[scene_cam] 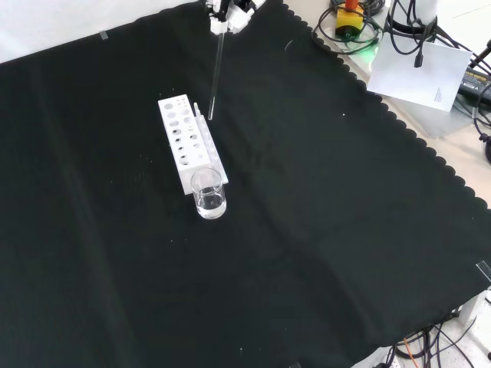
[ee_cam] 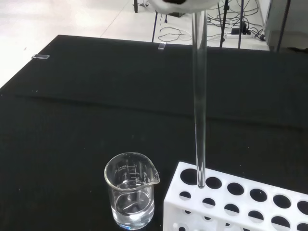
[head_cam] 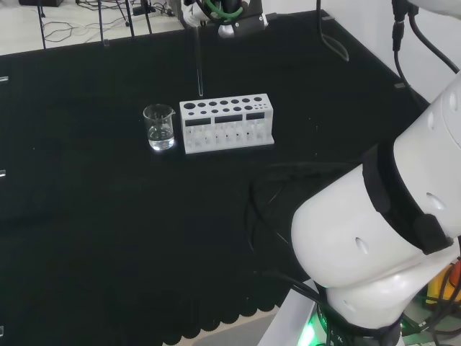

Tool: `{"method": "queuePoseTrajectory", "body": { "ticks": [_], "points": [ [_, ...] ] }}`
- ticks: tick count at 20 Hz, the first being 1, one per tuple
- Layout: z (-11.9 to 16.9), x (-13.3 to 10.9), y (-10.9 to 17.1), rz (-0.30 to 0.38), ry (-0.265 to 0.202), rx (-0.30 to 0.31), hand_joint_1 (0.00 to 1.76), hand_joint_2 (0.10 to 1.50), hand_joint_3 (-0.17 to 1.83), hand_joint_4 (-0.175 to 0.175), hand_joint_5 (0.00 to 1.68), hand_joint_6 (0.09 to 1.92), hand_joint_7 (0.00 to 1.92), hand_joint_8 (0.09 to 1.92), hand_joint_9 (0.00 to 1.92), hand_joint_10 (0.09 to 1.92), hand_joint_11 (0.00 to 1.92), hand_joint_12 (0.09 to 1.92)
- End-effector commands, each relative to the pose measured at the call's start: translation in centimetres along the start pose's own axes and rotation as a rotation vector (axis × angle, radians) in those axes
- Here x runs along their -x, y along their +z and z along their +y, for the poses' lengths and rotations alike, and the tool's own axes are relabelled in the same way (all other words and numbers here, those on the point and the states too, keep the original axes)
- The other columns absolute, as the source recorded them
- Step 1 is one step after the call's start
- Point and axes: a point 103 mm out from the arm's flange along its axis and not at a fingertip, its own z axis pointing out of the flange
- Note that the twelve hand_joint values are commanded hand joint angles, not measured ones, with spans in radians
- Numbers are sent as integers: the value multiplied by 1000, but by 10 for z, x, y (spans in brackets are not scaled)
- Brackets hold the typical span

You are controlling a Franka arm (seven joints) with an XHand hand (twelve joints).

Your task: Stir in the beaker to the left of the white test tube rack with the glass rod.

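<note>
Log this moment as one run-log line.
hand: holding glass rod upright | rod tip: above test tube rack | beaker: liquid, unstirred

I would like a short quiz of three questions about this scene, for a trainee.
1. True or false: the glass rod is already inside the beaker.
2. Which thing does the hand hold? A) beaker B) glass rod C) white test tube rack
3. Fill in: in the head view, the beaker stands to the ____ of the white test tube rack.

Key: 1 false, it hangs above the rack; 2 B; 3 left.
</note>
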Motion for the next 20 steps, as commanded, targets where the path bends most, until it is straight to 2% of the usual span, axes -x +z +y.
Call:
{"method": "queuePoseTrajectory", "body": {
  "ticks": [1, 6, 10, 20],
  "points": [
    [-3, 1, -3, 20, 17, 1, 1325, 1057, -175, -175, 1394, 96, 1312, 734, 1517, 898, 1592, 685],
    [2, -5, -7, 26, -2, 3, 1326, 1057, -175, -175, 1397, 90, 1313, 732, 1517, 898, 1593, 685],
    [15, -15, -10, 34, -36, -2, 1326, 1057, -175, -175, 1399, 87, 1314, 731, 1518, 898, 1593, 685],
    [56, -56, 8, 81, -165, -2, 1326, 1057, -175, -175, 1402, 87, 1316, 727, 1517, 900, 1593, 688]
  ]
}}
